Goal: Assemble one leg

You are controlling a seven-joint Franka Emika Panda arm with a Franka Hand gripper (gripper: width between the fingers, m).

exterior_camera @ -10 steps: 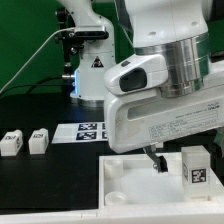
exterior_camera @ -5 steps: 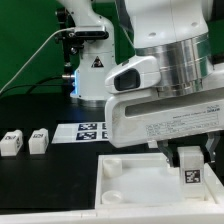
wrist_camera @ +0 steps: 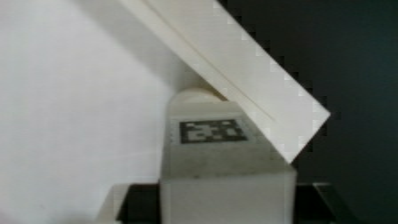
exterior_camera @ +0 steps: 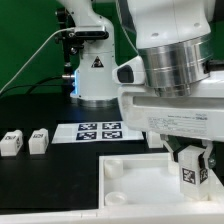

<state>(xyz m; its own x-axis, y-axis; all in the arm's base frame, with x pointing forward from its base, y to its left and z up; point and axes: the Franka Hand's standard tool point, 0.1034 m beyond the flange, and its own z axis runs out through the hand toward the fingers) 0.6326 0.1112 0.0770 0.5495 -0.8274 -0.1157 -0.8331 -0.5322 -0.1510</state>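
My gripper [exterior_camera: 190,158] is shut on a leg [exterior_camera: 190,172], a small white square post with a black-and-white tag. It holds the leg upright at the right corner of the large flat white panel [exterior_camera: 135,180] in the exterior view. I cannot tell whether the leg touches the panel. In the wrist view the leg [wrist_camera: 222,160] sits between my two dark fingers [wrist_camera: 139,200], with its tag facing the camera. The white panel [wrist_camera: 89,100] and its slanting edge lie behind it.
Two more legs [exterior_camera: 10,143] [exterior_camera: 38,141] lie on the black table at the exterior view's left. The marker board [exterior_camera: 100,131] lies behind the panel. The arm's base [exterior_camera: 95,70] stands at the back.
My hand has turned and shifted toward the exterior view's right above the leg. The leg has stayed at the panel's right corner.
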